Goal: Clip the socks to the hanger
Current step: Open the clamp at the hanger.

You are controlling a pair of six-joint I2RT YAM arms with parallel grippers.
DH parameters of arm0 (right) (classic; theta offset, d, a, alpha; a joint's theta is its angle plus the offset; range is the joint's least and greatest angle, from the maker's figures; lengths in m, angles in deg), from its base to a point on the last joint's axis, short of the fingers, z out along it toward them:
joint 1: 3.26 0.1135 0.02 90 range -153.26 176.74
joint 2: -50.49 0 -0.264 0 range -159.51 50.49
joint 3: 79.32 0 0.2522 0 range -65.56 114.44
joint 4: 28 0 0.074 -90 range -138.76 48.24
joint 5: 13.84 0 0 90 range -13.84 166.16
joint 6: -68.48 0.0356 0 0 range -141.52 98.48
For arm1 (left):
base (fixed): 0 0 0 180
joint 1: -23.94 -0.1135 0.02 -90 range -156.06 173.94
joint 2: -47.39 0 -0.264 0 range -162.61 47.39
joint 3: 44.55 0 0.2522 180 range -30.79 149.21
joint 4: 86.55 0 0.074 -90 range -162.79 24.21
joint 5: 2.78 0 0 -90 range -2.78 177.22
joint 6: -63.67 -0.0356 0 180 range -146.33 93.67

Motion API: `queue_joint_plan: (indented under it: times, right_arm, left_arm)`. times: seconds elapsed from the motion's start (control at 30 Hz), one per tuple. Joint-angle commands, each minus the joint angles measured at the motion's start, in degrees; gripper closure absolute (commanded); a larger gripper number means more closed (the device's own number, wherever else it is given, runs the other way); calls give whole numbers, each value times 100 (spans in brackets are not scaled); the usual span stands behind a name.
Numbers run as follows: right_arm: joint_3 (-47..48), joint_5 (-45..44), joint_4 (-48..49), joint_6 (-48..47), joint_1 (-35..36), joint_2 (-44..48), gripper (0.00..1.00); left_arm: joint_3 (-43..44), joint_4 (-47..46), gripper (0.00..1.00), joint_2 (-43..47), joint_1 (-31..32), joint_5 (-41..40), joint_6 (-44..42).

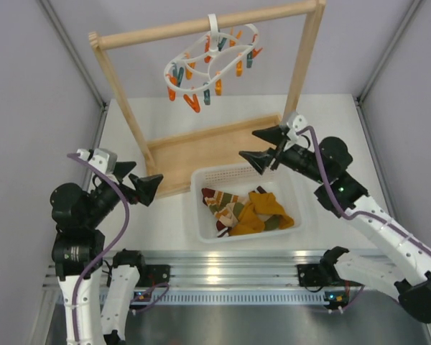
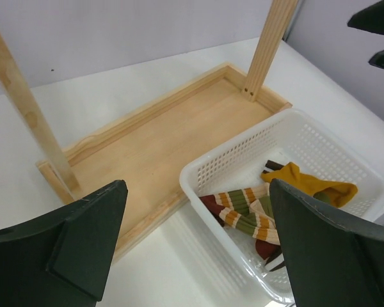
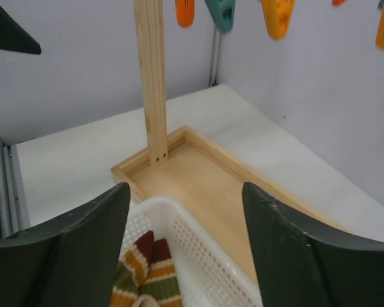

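The socks lie in a heap in a white basket (image 1: 201, 215): a mustard-yellow one (image 1: 262, 212) and a red, green and cream striped one (image 1: 219, 201). The left wrist view shows the striped sock (image 2: 243, 208) and the mustard sock (image 2: 307, 182). The white oval hanger (image 1: 212, 65) hangs by its hook from the wooden rail, with orange and teal pegs (image 3: 275, 16) dangling. My left gripper (image 1: 147, 175) (image 2: 198, 185) stands open to the left of the basket. Above the basket's far edge my right gripper (image 1: 247, 144) (image 3: 185, 187) hovers open. Neither holds anything.
The tall wooden rail frame (image 1: 201, 29) stands on a shallow wooden tray base (image 1: 201, 147) just behind the basket. Its two uprights (image 2: 269, 45) (image 3: 150, 77) rise close to both grippers. Grey walls close in the white table on three sides.
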Motion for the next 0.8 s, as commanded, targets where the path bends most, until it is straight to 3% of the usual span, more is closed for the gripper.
queue_joint_plan:
  times: [0.0,0.03,0.07,0.17,0.37,0.53,0.77]
  right_arm:
    - [636,-964,1414,-583,615,-556,33]
    - [768,-1116,1755,-618,729,-672,39]
    - [839,-1204,1880,-619,931,-795,51]
    - [1059,-1495,2302,-803,1458,-1348,65]
    - [1568,-959,2488,-777,1847,-2009,66]
    - [2059,-1617,2444,-707,1882,-2492,63]
    - [2456,-1732,2435,-715,1873,-2922,59]
  left_arm:
    - [-47,-819,2,91,1,380,449]
    - [-56,-864,3,91,1,345,511]
    - [-73,-882,3,91,1,318,529]
    - [-109,-1005,4,57,-7,283,546]
    - [-30,-1286,4,-111,1,336,757]
    - [85,-1426,4,-198,1,257,889]
    - [208,-1585,5,-444,1,230,924]
